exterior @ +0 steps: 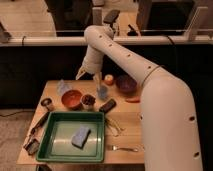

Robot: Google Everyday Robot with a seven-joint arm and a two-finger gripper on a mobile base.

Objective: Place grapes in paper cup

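Grapes (pixel 88 100) are already seen inside the paper cup (pixel 88 103) beside the orange bowl (pixel 71 99) on the desk (pixel 127 122), so the placing is judged done, while the gripper (pixel 89 75), fingers spread and empty, is held above, and only withdrawal is called for.

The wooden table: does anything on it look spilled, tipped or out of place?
Nothing stands out. The dark maroon grapes sit inside the small pale paper cup, which stands upright beside the orange bowl. The gripper hangs above the table's far side, near the light blue cup.
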